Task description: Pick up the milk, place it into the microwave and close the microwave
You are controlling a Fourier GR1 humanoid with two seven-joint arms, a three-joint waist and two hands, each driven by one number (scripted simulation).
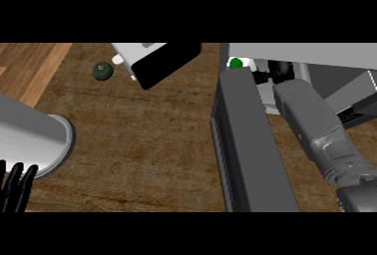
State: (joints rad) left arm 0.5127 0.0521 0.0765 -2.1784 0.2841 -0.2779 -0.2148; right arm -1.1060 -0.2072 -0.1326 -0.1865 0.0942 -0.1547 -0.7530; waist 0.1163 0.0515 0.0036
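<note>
The table point(147, 149) has a dark brown textured top that fills the centre of the frame; a lighter wood strip occupies the upper left corner.

The microwave point(294, 50) stands at the upper right. Its door point(250, 144) is open and extends as a long dark grey panel from the upper centre-right down to the lower edge of the frame.

The right forearm point(316, 124) runs from the lower right corner up into the microwave opening. The right hand point(276, 69) shows only as a dark shape inside the cavity; its finger position cannot be determined.

The milk point(236, 63) is visible only as a small green cap at the top end of the door, just beside the right hand, at the mouth of the microwave. Contact between hand and milk cannot be confirmed.

The left hand point(16, 187) is at the lower left edge, fingers straight and pointing up, holding nothing. Just above it lies a large grey cylinder point(33, 137).

A small dark green round object point(102, 71) rests on the table at the upper left. A white and black appliance point(158, 60) sits at the upper centre.
</note>
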